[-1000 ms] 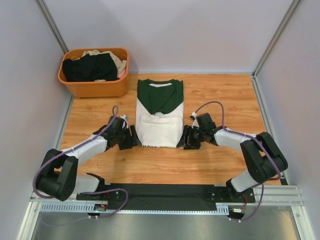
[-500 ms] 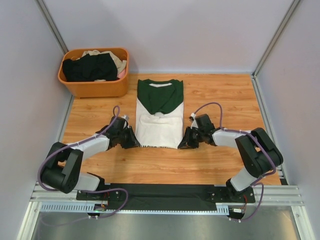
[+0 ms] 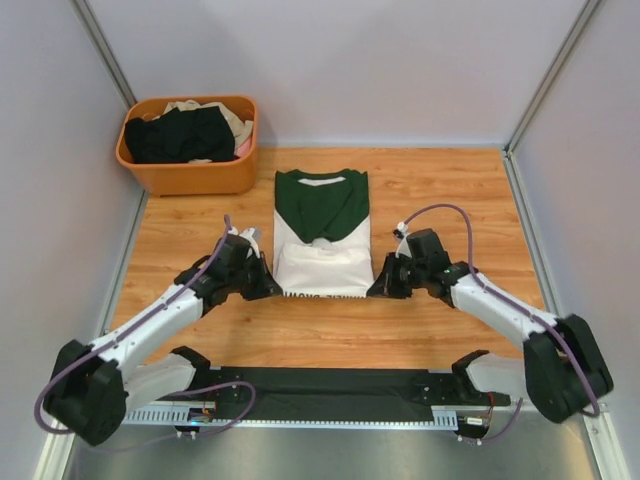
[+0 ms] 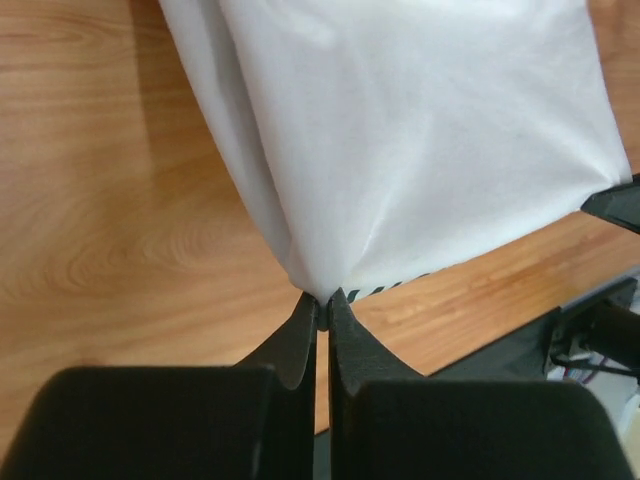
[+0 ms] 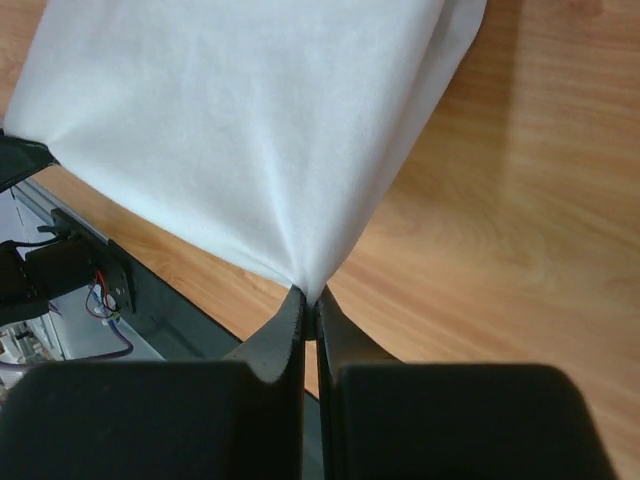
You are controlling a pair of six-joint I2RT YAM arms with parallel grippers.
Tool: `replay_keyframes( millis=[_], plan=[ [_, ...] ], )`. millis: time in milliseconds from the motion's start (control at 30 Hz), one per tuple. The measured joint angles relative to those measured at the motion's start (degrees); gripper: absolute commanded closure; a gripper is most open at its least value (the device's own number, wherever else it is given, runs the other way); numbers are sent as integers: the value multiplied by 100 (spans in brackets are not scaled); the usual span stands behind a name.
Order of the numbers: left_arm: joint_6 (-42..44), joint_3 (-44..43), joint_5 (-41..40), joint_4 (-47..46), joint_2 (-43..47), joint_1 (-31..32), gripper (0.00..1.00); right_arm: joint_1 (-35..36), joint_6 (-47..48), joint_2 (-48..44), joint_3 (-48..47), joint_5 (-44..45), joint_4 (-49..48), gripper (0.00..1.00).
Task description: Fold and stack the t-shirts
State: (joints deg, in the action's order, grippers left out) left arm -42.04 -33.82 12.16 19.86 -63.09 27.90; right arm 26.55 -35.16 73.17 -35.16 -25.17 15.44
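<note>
white/dk-green t-shirt [image 3: 322, 232], orange basket [image 3: 188, 174]

My wooden table [image 3: 440, 190] fills the frame's centre; pale grey walls [image 3: 330, 60] enclose it at top, left and right.

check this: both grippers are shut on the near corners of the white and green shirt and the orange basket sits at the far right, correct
Not quite: the orange basket sits at the far left, as the top external view shows. The left gripper and right gripper are indeed shut on the near corners of the white and green shirt.
</note>
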Motion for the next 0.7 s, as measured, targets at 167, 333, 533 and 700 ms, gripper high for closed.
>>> replay_keyframes(
  millis=[167, 333, 533, 700],
  plan=[
    [-201, -57, -70, 927, 1137, 407, 100, 273, -133, -1528, 0, 380, 1117, 100],
    [-678, -151, -79, 1967, 2142, 881, 100, 798, -564, -2933, 2, 654, 2238, 100],
    [-848, -914, -243, 2820, 2424, 1001, 100, 951, -811, -3346, -470, 911, 3115, 100],
    [-632, -1738, -570, 3053, 1384, 988, 100, 918, -612, -2551, -1191, 1333, 3366, 100]
  ],
)
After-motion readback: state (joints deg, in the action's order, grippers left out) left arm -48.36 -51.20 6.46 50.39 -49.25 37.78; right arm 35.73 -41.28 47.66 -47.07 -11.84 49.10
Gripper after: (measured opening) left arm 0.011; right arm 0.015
